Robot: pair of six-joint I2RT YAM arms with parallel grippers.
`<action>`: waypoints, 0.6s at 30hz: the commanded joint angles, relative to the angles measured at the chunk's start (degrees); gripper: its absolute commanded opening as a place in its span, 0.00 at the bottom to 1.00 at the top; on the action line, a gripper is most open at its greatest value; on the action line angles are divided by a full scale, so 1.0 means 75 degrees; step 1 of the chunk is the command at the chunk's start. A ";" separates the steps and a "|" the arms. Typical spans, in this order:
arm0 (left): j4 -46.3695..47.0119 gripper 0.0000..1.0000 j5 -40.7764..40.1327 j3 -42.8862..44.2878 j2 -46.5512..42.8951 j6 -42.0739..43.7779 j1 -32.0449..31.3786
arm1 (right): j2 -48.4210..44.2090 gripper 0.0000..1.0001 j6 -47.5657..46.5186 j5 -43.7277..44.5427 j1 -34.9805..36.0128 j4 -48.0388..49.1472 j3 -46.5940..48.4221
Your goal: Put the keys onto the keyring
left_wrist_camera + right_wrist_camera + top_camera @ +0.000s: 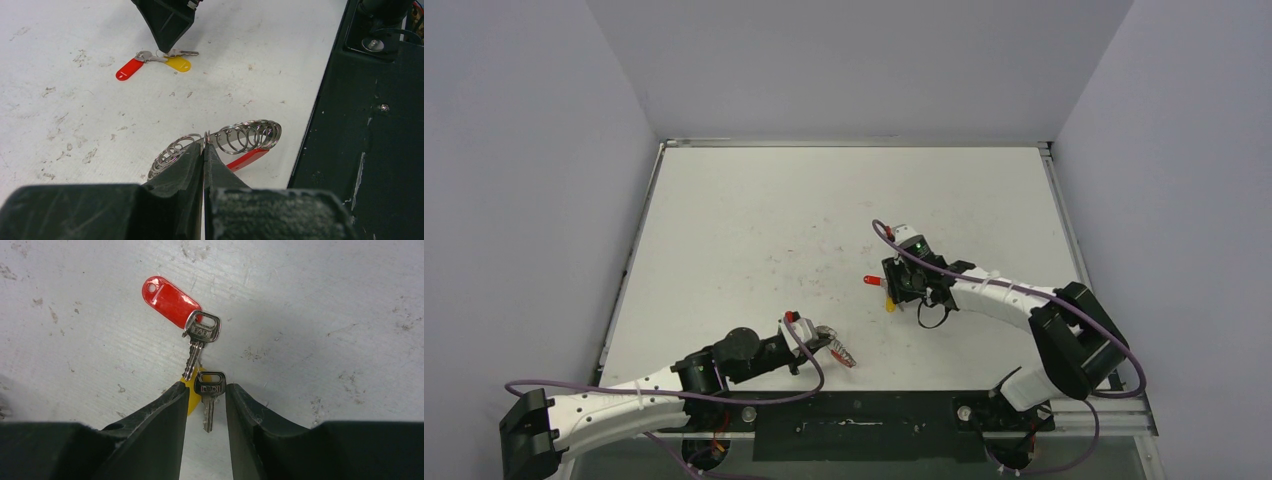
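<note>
Left end effector: fingers pressed together, pinching the wire of the keyring at their tips. The coiled loop juts out beyond the fingertips to both sides. Its red sleeve lies on the lower arc, above the desk surface. In the top view this end effector and the keyring sit close to the middle of the desk's near edge.

Right end effector: fingers partly apart, lowered onto the desk, one on each side of the silver head of the yellow-tagged key. The head sits against one finger; the other finger overlaps the yellow tag. Whether a firm pinch has been made cannot be told.

The red-tagged key lies just beyond the fingertips, flat on the desk. Its blade points back toward the fingers and crosses the yellow tag; its red tag angles away from them.

In the top view both keys lie near the middle of the desk, slightly toward the near edge and well apart from the keyring, the red-tagged key to the left of the right end effector.

Desk surface: white, scuffed and speckled.
</note>
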 commanded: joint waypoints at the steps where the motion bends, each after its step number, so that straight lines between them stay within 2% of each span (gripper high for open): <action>1: 0.0072 0.00 -0.0022 0.0366 -0.0019 -0.0037 -0.0030 | 0.0142 0.33 -0.0137 -0.0246 -0.0010 0.0431 0.0341; 9: 0.0033 0.00 -0.0003 0.0402 -0.0021 -0.0038 -0.0030 | 0.0428 0.22 -0.0246 -0.0314 -0.0011 0.0673 0.0268; 10: 0.0015 0.00 0.0008 0.0402 -0.0023 -0.0038 -0.0030 | 0.0455 0.15 -0.0254 -0.0316 -0.0013 0.0693 0.0261; 14: -0.0030 0.00 0.0024 0.0420 -0.0045 -0.0041 -0.0030 | 0.0357 0.02 -0.0325 -0.0348 -0.0011 0.0709 0.0205; 18: -0.0070 0.00 0.0010 0.0444 -0.0069 -0.0042 -0.0030 | 0.0015 0.00 -0.0422 -0.0318 -0.0020 0.0565 0.0139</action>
